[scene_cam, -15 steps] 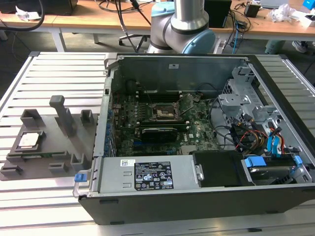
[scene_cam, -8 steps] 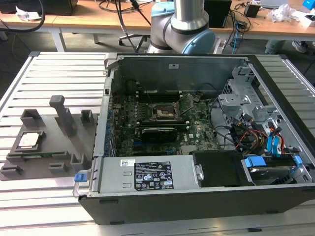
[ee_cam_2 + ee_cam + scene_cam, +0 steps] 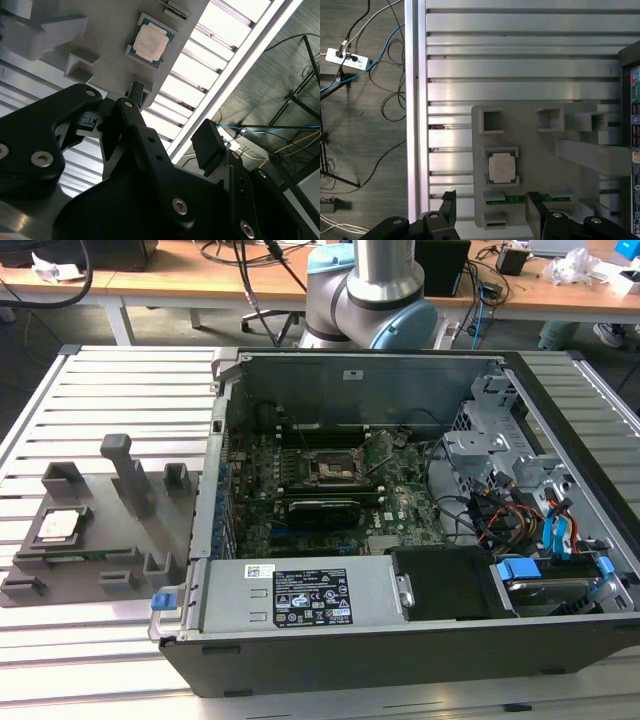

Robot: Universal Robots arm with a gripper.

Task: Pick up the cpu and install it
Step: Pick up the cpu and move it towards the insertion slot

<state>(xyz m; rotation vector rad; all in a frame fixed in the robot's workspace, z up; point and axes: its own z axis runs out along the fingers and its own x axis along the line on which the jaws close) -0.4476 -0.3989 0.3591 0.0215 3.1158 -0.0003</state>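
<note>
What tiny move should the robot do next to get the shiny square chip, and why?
Probably ease the tool down toward the cpu. The cpu lies flat in its nest on the grey tray with nothing touching it. The tool's fingers stand open and empty, apart from the tray, and in the first wrist view the cpu falls within the span of their gap.

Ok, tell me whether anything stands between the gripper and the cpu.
Nothing visible does. In the first wrist view the open gripper points at the grey tray, where the cpu lies uncovered in its seat.
</note>
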